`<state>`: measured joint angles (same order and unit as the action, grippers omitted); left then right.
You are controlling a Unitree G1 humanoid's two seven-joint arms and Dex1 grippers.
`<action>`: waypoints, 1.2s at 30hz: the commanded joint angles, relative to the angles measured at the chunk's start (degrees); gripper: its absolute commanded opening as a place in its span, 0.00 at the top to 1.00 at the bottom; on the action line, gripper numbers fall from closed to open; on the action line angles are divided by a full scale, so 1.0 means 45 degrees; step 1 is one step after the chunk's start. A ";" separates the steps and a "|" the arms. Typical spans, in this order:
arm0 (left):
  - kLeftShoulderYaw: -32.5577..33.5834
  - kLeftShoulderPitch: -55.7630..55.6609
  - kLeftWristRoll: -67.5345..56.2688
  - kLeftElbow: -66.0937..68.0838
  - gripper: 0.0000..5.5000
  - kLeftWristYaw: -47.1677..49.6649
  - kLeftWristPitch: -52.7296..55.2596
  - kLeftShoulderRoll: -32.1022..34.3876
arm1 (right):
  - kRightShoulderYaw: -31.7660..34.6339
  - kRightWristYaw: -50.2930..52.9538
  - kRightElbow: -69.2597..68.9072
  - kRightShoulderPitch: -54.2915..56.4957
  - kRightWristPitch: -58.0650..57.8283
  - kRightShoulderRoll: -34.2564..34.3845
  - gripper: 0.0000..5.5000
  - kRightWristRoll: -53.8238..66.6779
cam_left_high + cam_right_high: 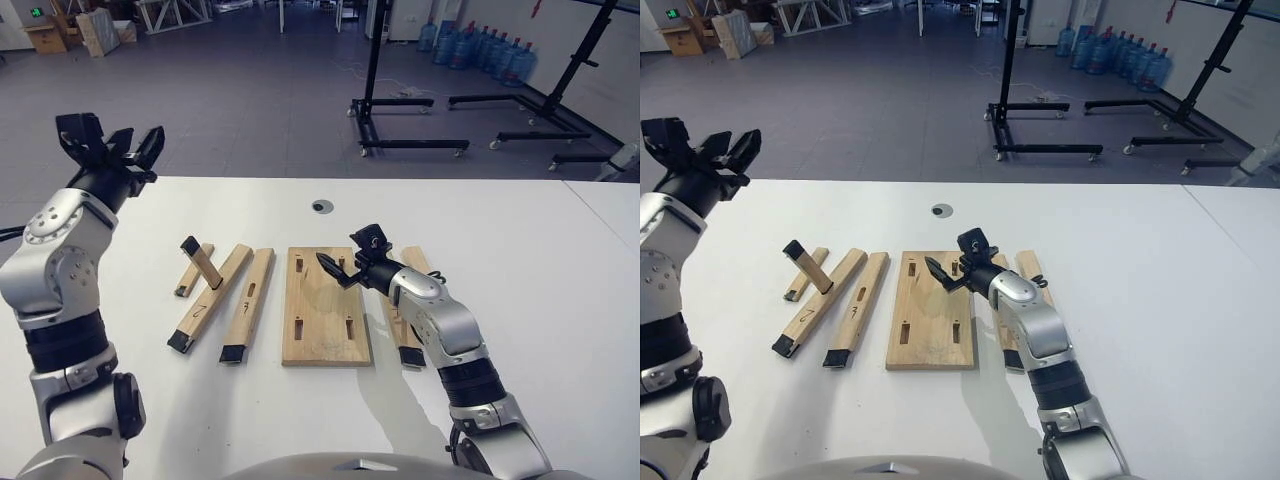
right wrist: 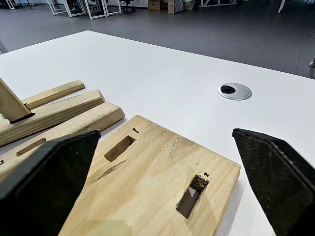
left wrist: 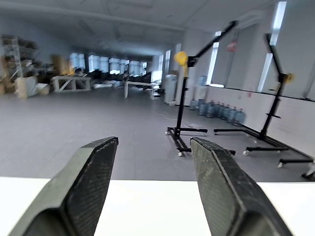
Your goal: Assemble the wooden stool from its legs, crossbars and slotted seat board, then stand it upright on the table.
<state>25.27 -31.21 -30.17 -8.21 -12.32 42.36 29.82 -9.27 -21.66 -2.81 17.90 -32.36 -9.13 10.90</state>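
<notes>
Two legs (image 1: pixel 212 297) lie side by side on the table (image 1: pixel 520 300), left of the seat board (image 1: pixel 325 330), which lies flat at mid-table, slots up. Just right of the board, more wooden pieces (image 1: pixel 1030 265) lie partly hidden under my right arm. My right jaws hang wide open above the board's far right part, holding nothing. Farther left, one short crossbar lies on the table, and another stands up from the left leg. Beyond them a grommet (image 1: pixel 322 206) sits in the table. My left jaws are raised at far left, part open and empty.
</notes>
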 commanded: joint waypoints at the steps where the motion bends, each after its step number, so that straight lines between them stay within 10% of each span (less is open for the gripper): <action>1: -0.0190 -0.0456 -0.0191 0.0375 0.51 -0.0142 0.0295 0.0080 | -0.0001 -0.0001 0.0028 0.0223 -0.0034 0.0006 0.10 -0.0096; 24: -0.3279 0.2434 0.1905 0.2720 0.51 -0.0970 -0.3176 -0.2183 | 0.0053 -0.0120 -0.0015 0.0039 -0.0219 -0.0154 0.10 -0.0046; 36: 0.1171 -0.3801 -0.4274 -0.3045 0.51 0.1287 0.6816 0.3345 | 0.1089 0.0098 -0.0448 -0.0310 -0.0099 -0.0715 0.10 0.0028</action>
<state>31.35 -50.06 -46.52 -20.76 -6.00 61.39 39.39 -6.19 -21.67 -3.36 17.69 -32.88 -10.98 11.06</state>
